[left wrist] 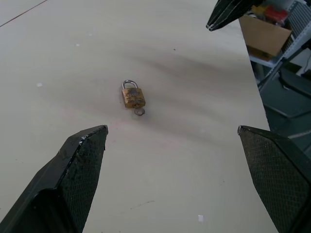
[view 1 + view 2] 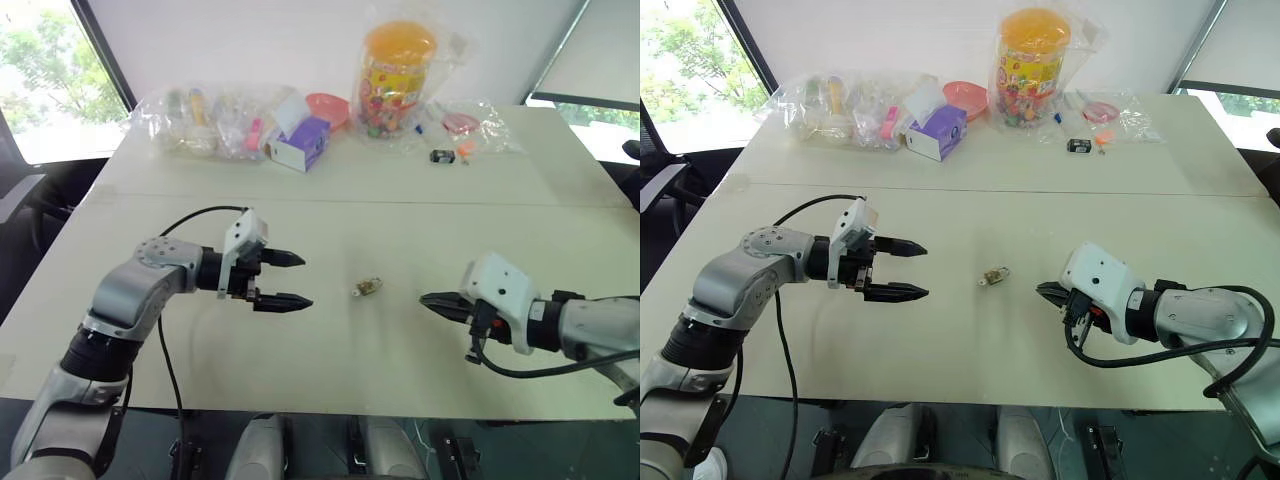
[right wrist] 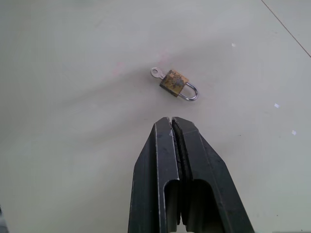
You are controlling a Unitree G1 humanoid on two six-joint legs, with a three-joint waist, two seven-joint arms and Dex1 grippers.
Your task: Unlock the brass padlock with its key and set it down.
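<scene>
**Left eye view: padlock lies free between two grippers**

We see our left gripper (image 2: 284, 280) level, fingers spread wide, pointing at one small golden-brass metal padlock (image 2: 367, 288). Our right gripper (image 2: 432, 300) faces it, fingers pressed together. One silvery key (image 3: 156, 73) sits in the padlock, mid-way across the smooth beige table (image 2: 400, 360), nearer the front edge.

One brass padlock (image 1: 133, 95); one key (image 1: 139, 111); two grippers; one table (image 2: 330, 350).
</scene>
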